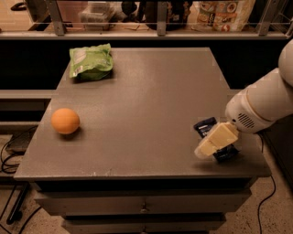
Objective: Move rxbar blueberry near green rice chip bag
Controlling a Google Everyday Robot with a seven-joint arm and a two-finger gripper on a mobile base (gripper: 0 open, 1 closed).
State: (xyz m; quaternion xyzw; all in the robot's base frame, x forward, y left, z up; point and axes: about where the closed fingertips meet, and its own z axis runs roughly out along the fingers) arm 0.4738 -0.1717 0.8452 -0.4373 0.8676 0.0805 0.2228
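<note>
The rxbar blueberry (205, 125), a dark navy bar, lies flat near the table's front right corner, mostly covered by my gripper. My gripper (204, 149) is right over the bar, its cream-coloured fingers (216, 139) pointing down and to the left. The green rice chip bag (90, 61) lies at the table's far left corner, far from the bar.
An orange (65, 120) sits near the left edge of the grey table (146, 96). A shelf with bags and containers (222, 13) runs behind the table. Cables lie on the floor at the left.
</note>
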